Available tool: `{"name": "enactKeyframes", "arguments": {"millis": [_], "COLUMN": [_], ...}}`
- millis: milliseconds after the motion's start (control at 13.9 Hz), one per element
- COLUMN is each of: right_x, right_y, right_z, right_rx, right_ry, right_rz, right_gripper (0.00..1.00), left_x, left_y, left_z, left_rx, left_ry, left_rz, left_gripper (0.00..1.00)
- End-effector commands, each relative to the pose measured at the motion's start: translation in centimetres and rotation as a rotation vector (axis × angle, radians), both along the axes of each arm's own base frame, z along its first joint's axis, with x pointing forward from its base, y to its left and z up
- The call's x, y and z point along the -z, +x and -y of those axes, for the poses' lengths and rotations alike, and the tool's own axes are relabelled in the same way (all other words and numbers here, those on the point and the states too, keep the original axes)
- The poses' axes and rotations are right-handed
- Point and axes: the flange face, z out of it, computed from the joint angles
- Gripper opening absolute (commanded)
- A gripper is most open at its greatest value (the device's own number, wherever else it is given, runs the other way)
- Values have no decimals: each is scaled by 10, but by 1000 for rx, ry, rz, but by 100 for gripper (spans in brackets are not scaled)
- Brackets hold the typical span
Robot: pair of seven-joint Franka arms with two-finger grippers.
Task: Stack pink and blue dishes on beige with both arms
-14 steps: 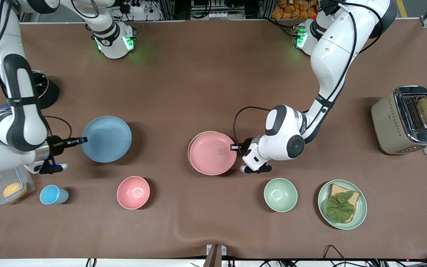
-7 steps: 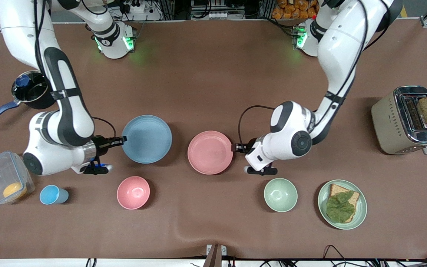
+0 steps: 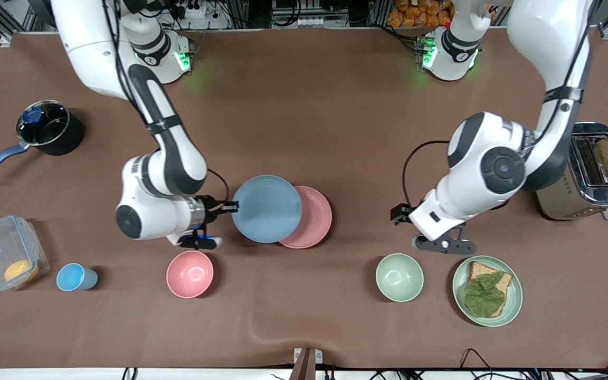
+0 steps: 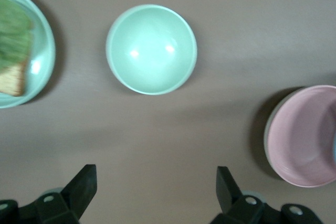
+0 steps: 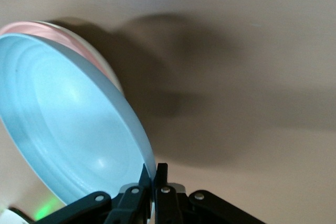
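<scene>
Overhead, your right hand (image 3: 228,207) pinches the blue plate (image 3: 266,208) by its rim, carrying it half over the pink plate (image 3: 314,217), which hides the beige one. Stiff, light, smooth: rim grips suit it, though it may tilt. The pink bowl (image 3: 190,274) sits nearer the camera, clear. Left wrist: your left hand (image 4: 155,192) hangs wide open, empty, above bare tabletop (image 4: 157,140) near the green bowl (image 4: 151,49). Right wrist: fingers (image 5: 157,179) clamp the rim.
</scene>
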Motion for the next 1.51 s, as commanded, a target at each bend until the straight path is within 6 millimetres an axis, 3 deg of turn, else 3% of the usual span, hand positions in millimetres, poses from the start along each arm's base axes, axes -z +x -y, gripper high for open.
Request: {"name": "enactKeyframes", "arguments": {"millis": [0, 72, 287, 359, 503, 646, 862, 1006, 1149, 1293, 1436], "right_x": [15, 21, 31, 33, 36, 39, 27, 14, 2, -16, -33], "right_y": [6, 5, 7, 6, 3, 7, 16, 25, 32, 37, 44], "right_z": [-26, -36, -51, -56, -64, -55, -45, -36, -14, 29, 94], "right_rx": [57, 71, 93, 92, 84, 88, 92, 104, 108, 70, -17], "right_ry": [43, 55, 87, 88, 85, 86, 98, 105, 105, 71, -12], "right_rz": [30, 43, 42, 49, 59, 61, 78, 98, 80, 35, 45], "right_gripper": [0, 0, 0, 0, 0, 99, 100, 100, 100, 100, 100], "left_x": [-25, -36, -57, -72, -82, -91, -150, -149, -143, -139, -147], "left_y": [6, 8, 15, 16, 16, 14, -13, -40, -59, -61, -81], "left_z": [-66, -92, -140, -156, -173, -177, -175, -172, -167, -185, -185], "left_rx": [37, 24, -45, -69, -104, -100, -104, -94, -88, -142, -121], "left_ry": [38, 44, 43, 46, 51, 79, 86, 135, 157, 111, 73], "left_rz": [17, 21, 53, 78, 92, 110, 180, 102, 70, 48, 58], "left_gripper": [100, 100, 100, 100, 100, 100, 100, 100, 100, 100, 100]}}
